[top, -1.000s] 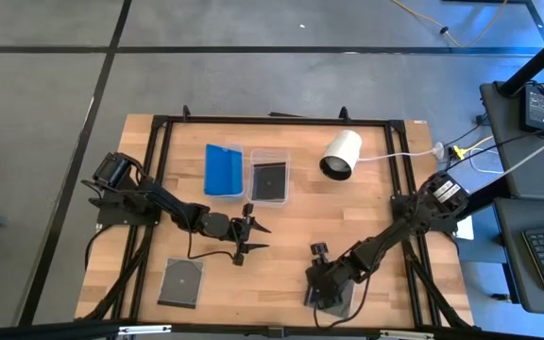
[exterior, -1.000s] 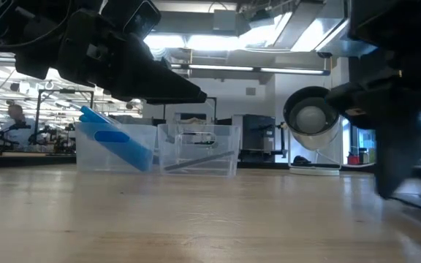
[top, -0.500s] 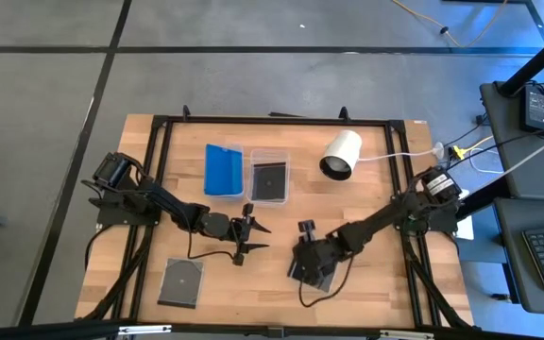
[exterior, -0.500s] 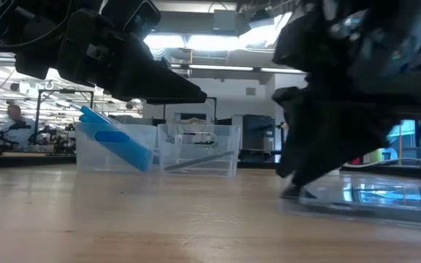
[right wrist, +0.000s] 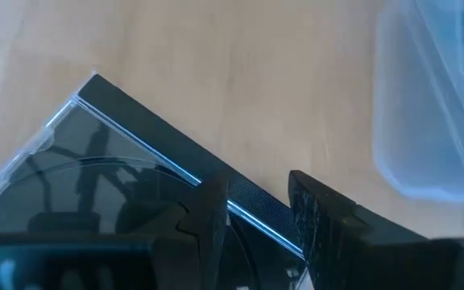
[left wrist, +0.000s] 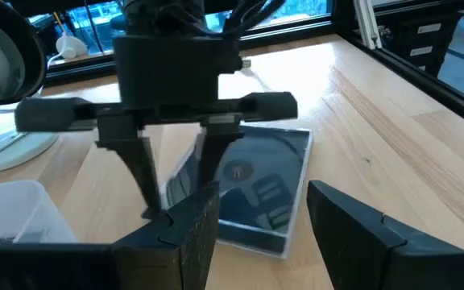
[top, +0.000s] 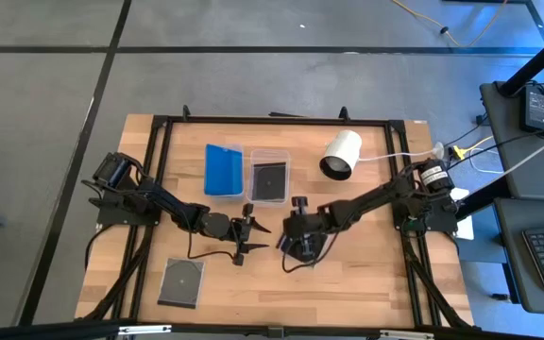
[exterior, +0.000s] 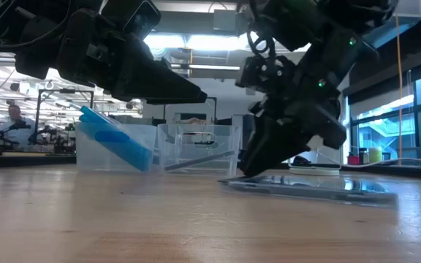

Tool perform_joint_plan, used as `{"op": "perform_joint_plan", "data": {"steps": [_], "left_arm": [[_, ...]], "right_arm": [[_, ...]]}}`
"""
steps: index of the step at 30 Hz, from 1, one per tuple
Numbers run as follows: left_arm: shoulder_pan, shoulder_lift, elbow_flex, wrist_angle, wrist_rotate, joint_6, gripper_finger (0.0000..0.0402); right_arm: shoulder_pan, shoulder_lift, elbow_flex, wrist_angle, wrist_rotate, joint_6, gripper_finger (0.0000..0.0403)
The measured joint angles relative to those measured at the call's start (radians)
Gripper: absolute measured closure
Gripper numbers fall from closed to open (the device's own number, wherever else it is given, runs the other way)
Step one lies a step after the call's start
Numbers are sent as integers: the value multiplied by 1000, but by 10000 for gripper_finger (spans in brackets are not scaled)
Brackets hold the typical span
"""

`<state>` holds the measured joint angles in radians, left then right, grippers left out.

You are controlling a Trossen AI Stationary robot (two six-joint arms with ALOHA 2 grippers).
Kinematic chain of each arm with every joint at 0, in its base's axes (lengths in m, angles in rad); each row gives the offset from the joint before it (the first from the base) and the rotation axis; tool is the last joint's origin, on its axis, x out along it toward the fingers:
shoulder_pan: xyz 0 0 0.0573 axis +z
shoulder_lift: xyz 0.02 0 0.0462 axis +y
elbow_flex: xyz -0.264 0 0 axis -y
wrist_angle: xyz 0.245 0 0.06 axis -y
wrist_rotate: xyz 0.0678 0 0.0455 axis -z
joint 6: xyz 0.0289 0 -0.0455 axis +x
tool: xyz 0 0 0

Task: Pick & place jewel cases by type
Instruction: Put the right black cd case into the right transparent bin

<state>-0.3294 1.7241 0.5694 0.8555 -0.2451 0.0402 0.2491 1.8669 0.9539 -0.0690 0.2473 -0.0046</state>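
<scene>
My right gripper [top: 299,242] is near the table's middle, part open at a dark jewel case [top: 308,252] that shows a disc [left wrist: 256,189]. My left gripper [top: 259,236] is open and touches nothing, hovering just left of it with its fingers pointing at the case. A second dark case [top: 181,281] lies flat near the table's near-left corner. Blue cases [top: 221,170] lean inside the left clear tub [exterior: 86,155]. One dark case [top: 270,179] lies in the right clear tub [exterior: 229,150]. My right gripper has its two fingers [right wrist: 213,211] apart at the dark case's ribbed spine edge [right wrist: 252,201], near a corner. The fingers come from above, slanting down. The case lies nearly flat on the wood [exterior: 313,187].
A white cylinder [top: 340,154] with a dark end lies toward the far right, with a cord running to the right edge. A black frame [top: 163,127] runs round the tabletop. Bare wood shows along the near edge, right of the second dark case.
My right gripper has swept from the table's near-right area toward the left and far side, ending close to my left gripper. The dark case has travelled with it and turned a little. My left arm has kept still.
</scene>
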Motion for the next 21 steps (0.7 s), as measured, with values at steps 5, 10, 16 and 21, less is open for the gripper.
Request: {"op": "perform_joint_plan", "data": {"steps": [5,10,16,21], "left_arm": [[0,0,0,0,0,0,215],[-1,0,0,0,1,0,215],[-1,0,0,-2,4,-77,215],[0,0,0,-9,4,-125,215]], "right_arm": [[8,-58,-5,14,-118,-29,263],[32,-142,-2,-46,-117,0,263],[58,-259,0,-344,-140,110,263],[89,-335,-17,-500,-198,157,263]]}}
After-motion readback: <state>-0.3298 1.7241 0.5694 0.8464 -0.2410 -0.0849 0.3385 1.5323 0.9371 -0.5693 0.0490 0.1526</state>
